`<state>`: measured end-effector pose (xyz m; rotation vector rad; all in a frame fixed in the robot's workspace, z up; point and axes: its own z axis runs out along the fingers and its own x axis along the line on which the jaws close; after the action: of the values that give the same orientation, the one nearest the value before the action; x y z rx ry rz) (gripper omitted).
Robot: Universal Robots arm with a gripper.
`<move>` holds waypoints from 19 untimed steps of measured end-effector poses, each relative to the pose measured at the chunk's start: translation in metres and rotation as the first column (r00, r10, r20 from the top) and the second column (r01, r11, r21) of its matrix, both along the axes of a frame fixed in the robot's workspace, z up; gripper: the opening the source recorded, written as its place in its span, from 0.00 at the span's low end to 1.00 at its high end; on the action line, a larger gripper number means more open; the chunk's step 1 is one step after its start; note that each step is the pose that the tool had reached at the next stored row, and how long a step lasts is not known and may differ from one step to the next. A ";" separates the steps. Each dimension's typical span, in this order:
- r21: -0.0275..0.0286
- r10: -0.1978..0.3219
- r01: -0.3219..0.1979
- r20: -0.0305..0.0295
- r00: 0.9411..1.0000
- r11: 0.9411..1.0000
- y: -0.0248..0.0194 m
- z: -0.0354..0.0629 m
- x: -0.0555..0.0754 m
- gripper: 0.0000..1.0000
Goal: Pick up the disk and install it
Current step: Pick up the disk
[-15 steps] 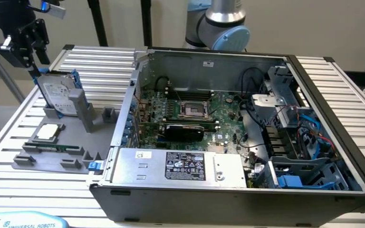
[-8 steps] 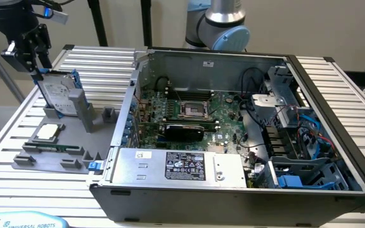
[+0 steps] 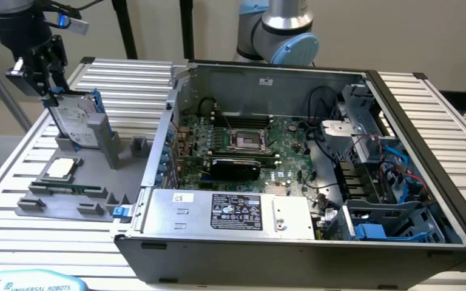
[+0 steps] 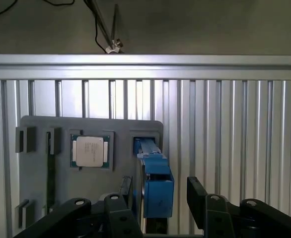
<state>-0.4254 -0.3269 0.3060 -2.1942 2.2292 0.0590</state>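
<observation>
The arm [image 3: 10, 23] holds its hand [image 3: 51, 88] pointing straight down, fingers [image 4: 197, 194] spread apart

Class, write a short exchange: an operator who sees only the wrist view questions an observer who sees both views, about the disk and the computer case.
Operator: My end effector straddles the disk, fingers apart. Where is the computer case?
Observer: The open case lies to the exterior view's right of the gray fixture.
Operator: Is the disk lifted yet?
Observer: It appears not. It stands upright with its lower end in the fixture's holder.
</observation>
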 end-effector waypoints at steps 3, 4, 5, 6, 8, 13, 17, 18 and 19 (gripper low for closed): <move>0.000 0.002 -0.002 0.001 1.000 1.000 0.0000 -0.0007 0.000 0.56; 0.000 0.002 -0.002 0.001 1.000 1.000 0.0000 -0.0009 0.000 0.56; 0.000 0.002 -0.002 0.001 1.000 1.000 0.0000 -0.0011 0.000 0.56; 0.000 0.003 -0.003 0.001 1.000 1.000 0.0000 -0.0012 0.000 0.56; 0.000 0.003 -0.003 0.001 1.000 1.000 0.0000 -0.0022 0.000 0.56; 0.000 0.003 -0.003 0.001 1.000 1.000 0.0000 -0.0039 0.000 0.56; 0.000 0.003 -0.003 0.001 1.000 1.000 0.0000 -0.0041 0.000 0.56; 0.000 0.003 -0.003 0.001 1.000 1.000 0.0000 -0.0043 0.000 0.56; 0.000 0.002 -0.002 0.001 1.000 1.000 0.0000 -0.0047 0.000 0.56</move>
<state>-0.4254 -0.3269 0.3013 -2.1967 2.2262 0.0573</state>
